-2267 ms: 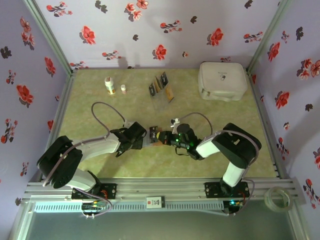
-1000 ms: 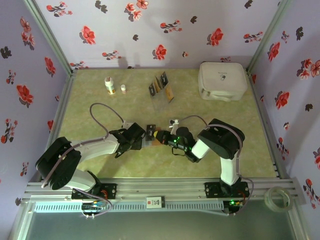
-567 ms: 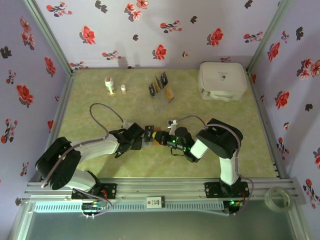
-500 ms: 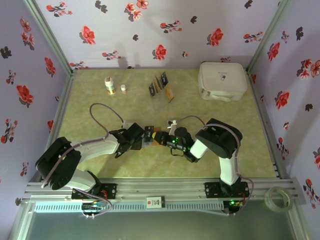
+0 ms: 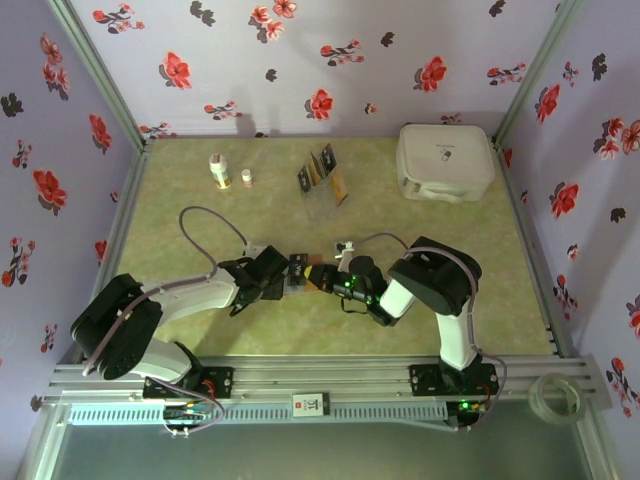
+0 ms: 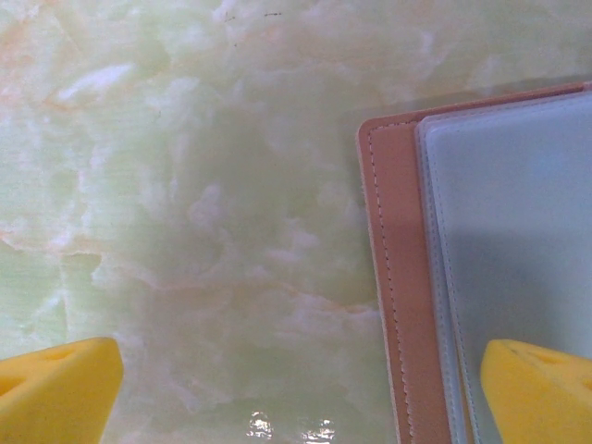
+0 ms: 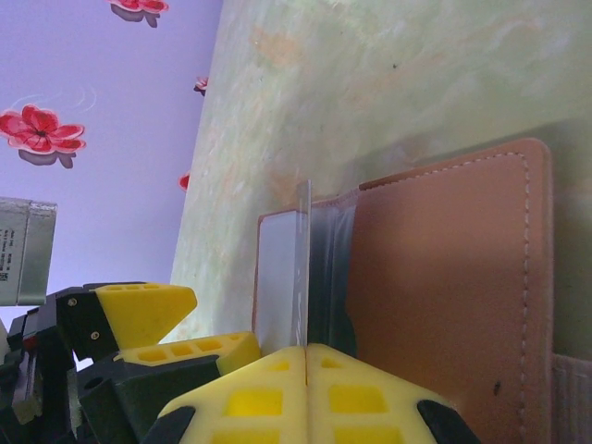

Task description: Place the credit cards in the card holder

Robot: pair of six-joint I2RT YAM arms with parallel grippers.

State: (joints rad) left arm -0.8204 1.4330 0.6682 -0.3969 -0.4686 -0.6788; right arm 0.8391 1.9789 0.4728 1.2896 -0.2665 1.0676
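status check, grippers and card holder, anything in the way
Left gripper open, astride the edge of the card holder. Right gripper shut on a black card at the holder's clear sleeve. Credit cards in the rack at the back. Nothing blocking.

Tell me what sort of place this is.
Most likely a robot test cell, not a home: two arms bolted to an aluminium rail, floral-papered panels walling in a green marbled tabletop, and staged props such as a card holder and a white case.
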